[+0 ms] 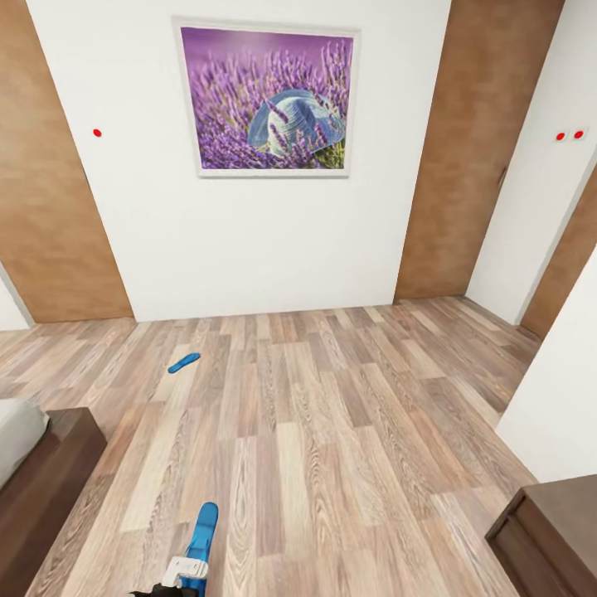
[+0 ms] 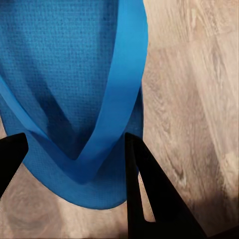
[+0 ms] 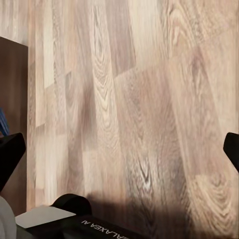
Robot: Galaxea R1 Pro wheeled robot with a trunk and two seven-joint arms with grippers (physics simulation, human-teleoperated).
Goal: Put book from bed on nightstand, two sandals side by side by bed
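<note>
One blue sandal (image 1: 184,362) lies flat on the wood floor, left of centre and near the far wall. A second blue sandal (image 1: 201,535) sticks forward from my left gripper (image 1: 178,572) at the lower edge of the head view. Up close, this sandal (image 2: 74,89) and its straps sit between the dark fingers (image 2: 149,194), which press on its end; the left gripper (image 2: 74,154) is shut on it. My right gripper (image 3: 119,149) is open over bare floor. A corner of the bed (image 1: 50,473) shows at the left. The book is out of view.
A dark brown nightstand (image 1: 551,531) stands at the lower right beside a white wall. Ahead is a white wall with a lavender picture (image 1: 269,99), flanked by brown doors. A dark brown panel (image 3: 12,124) and part of my base (image 3: 74,219) appear under the right arm.
</note>
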